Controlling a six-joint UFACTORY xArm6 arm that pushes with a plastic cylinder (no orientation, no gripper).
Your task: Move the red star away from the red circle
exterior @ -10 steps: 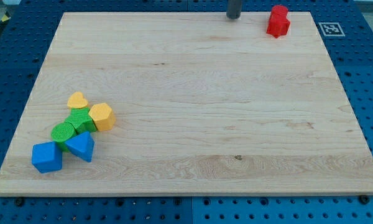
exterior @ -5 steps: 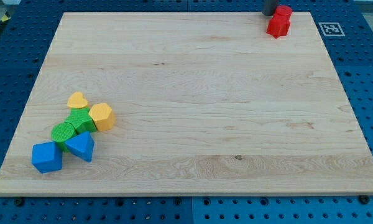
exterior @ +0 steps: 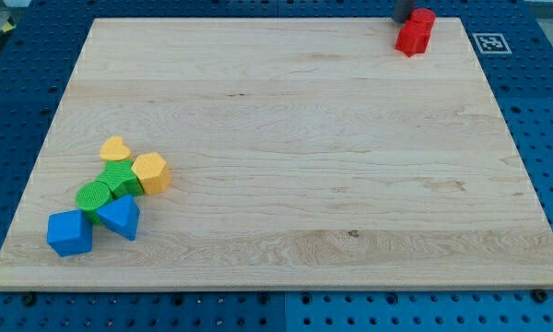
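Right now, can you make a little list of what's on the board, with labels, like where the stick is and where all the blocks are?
my tip: at the view's top right, against the left of the red blocks
red blocks: two, touching each other; which is star or circle cannot be told
yellow heart: top of the bottom-left cluster
yellow hexagon: right of the cluster
green blocks: two, in the middle
blue blocks: two, at the bottom
board: pale wood
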